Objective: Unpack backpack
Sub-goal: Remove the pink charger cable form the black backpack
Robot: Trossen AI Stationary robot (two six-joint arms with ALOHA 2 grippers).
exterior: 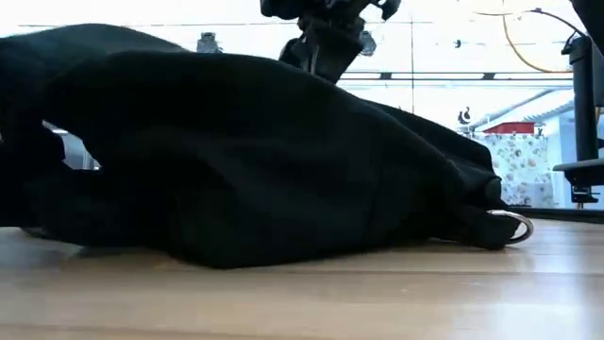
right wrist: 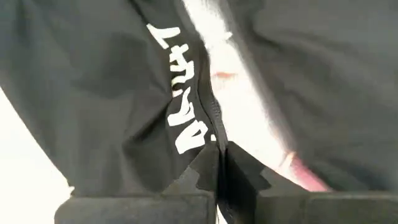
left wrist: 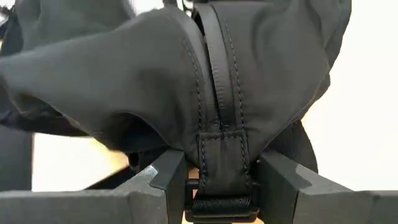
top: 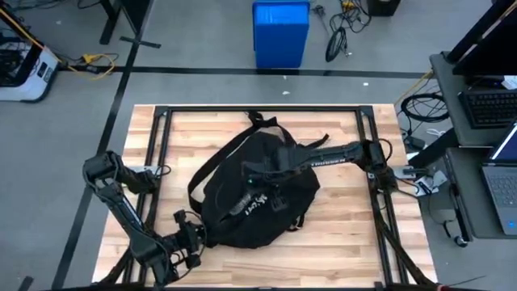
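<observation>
The black backpack (top: 250, 194) lies flat on the middle of the wooden table (top: 347, 226), with white lettering (right wrist: 180, 106) on its fabric. A gap beside the zipper line (right wrist: 208, 112) shows something pale and pinkish (right wrist: 249, 118) inside. My left gripper (top: 196, 237) is at the pack's near left end, shut on a webbing strap. My right gripper (top: 262, 184) reaches in from the right over the pack's middle, its fingers shut at the zipper line. In the low view the pack (exterior: 264, 161) fills the picture, with the right arm (exterior: 326, 38) above it. My left gripper pinches a stitched webbing strap (left wrist: 221, 155) between its two fingers (left wrist: 165, 180), where the strap leaves the pack's seam. The fingers come level from the table's near left. The fabric bulges just past them. My right gripper is shut from above on the zipper line (right wrist: 214, 140) beside the lettering. Its own fingers (right wrist: 199, 171) hide what is between them.
Black frame rails (top: 157, 162) run along the table's left, right and far sides. The pack's loose straps (top: 258, 121) lie toward the far edge, and a metal ring (exterior: 510, 225) rests on the wood. Beyond the table are a blue bin (top: 280, 32) and a desk with a laptop (top: 501, 178).
</observation>
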